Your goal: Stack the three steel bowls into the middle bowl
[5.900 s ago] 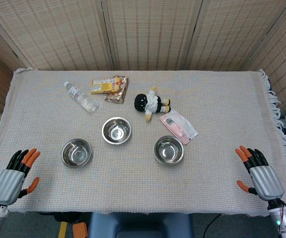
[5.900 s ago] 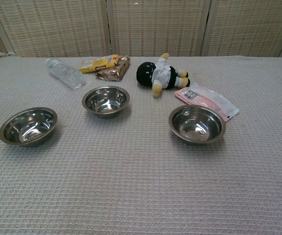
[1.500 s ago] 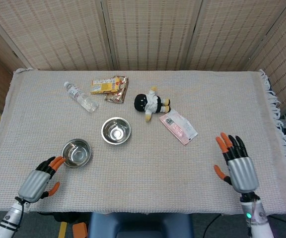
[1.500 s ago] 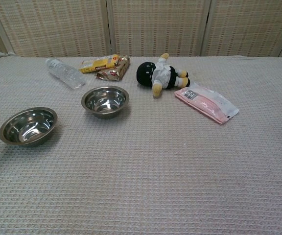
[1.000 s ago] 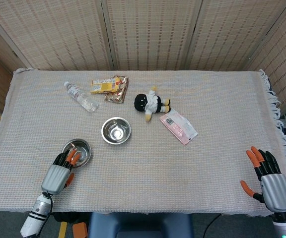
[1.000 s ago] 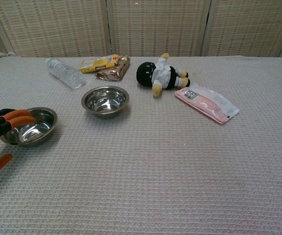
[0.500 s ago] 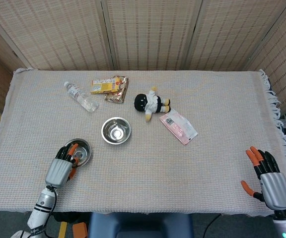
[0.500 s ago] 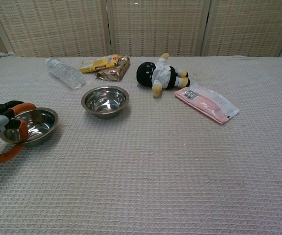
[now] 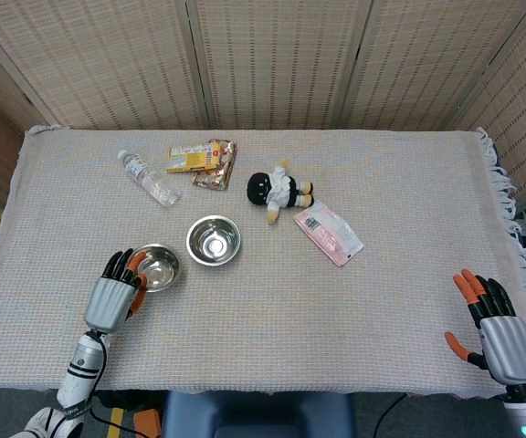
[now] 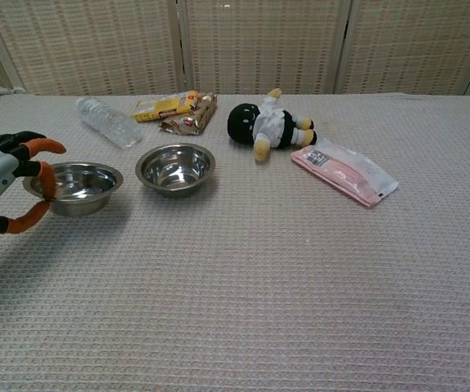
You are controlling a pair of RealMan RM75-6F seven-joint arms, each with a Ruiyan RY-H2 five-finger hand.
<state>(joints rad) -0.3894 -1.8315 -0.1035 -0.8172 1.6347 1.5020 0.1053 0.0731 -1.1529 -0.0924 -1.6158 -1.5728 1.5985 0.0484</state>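
Two shiny round steel bowls show on the woven grey tablecloth (image 9: 336, 310). The steel bowl in your left hand (image 9: 159, 266) is pinched at its near rim by your left hand (image 9: 113, 297), thumb under and fingers (image 10: 39, 147) over the edge; it sits just left of the middle steel bowl (image 9: 214, 240), near it but apart. Whether it is lifted clear of the cloth cannot be told for certain, though the chest view suggests it rides a little above. The middle bowl looks to carry a second bowl nested inside it, so one stacking step appears done; this cannot be confirmed from the rim alone. What is left, by this reading: carry the held bowl across and lower it into the middle one.

Your right hand (image 9: 498, 333) hovers at the table's near right corner, fingers spread, holding nothing.

The head view alone shows the right hand; both views show the whole layout, including the clear plastic water bottle (image 9: 149, 177), the black-headed plush doll (image 9: 277, 190) and the pink flat packet (image 9: 328, 232). The chest view alone shows the thumb hooked beneath the rim and the held bowl's height against the cloth.
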